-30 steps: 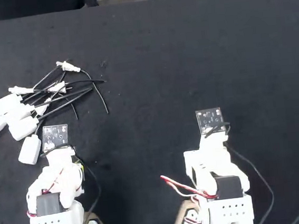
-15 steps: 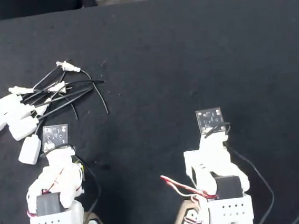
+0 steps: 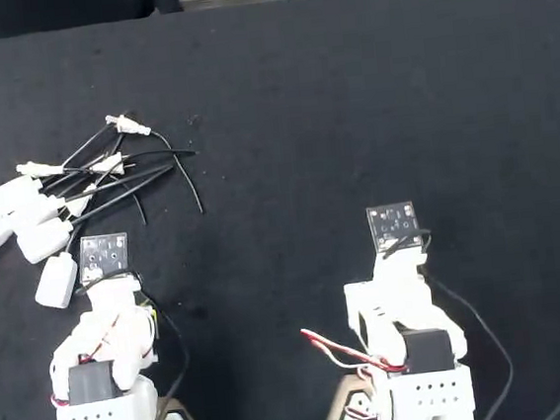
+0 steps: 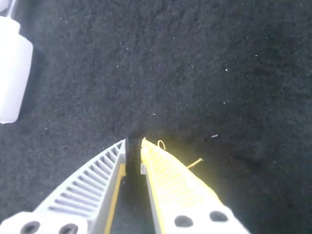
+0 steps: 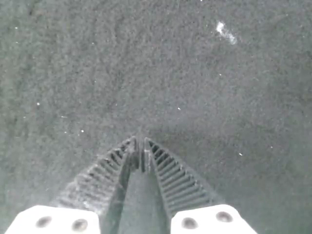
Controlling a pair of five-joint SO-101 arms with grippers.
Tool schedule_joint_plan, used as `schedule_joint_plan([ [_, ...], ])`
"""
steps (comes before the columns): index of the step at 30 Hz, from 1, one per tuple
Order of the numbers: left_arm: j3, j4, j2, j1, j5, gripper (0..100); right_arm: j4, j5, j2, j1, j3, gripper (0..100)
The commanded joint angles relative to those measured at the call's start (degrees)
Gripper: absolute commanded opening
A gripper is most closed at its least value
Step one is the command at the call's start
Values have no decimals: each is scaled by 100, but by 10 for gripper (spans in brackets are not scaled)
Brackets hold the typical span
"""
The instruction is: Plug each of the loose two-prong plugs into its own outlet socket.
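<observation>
A tangle of white outlet sockets [image 3: 43,239] and small two-prong plugs [image 3: 130,125] on black cables [image 3: 148,178] lies at the left of the black table. One white socket block [image 3: 57,281] lies apart, right beside the folded left arm [image 3: 112,316], and it appears again in the left wrist view as the same block [image 4: 12,78]. My left gripper [image 4: 134,142] is slightly open and empty, just above the cloth. My right gripper [image 5: 140,142] is shut and empty over bare cloth. The right arm [image 3: 402,293] sits folded at the near edge.
Black cloth [image 3: 369,102] covers the whole table. Loose servo wires [image 3: 328,349] trail between the two arm bases. A pale speck of lint [image 5: 225,32] lies on the cloth ahead of the right gripper.
</observation>
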Motion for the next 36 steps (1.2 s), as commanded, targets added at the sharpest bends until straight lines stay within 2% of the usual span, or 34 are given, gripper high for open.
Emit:
schedule_joint_plan([
  [1, 136, 26, -35, -66, -35, 62, 44, 26, -532, -88, 4, 13],
  [19, 136, -26, -44, -84, -35, 62, 44, 26, -532, -88, 4, 13],
  [22, 127, -404, -44, -84, -44, 65, 44, 26, -532, -88, 4, 13],
  [30, -664, -607, -44, -57, -44, 66, 44, 26, -532, -88, 4, 13],
  [32, -743, -800, -44, -101, -44, 66, 44, 26, -532, -88, 4, 13],
  [36, -857, -1152, -44, -637, -44, 66, 44, 26, -532, -88, 4, 13],
])
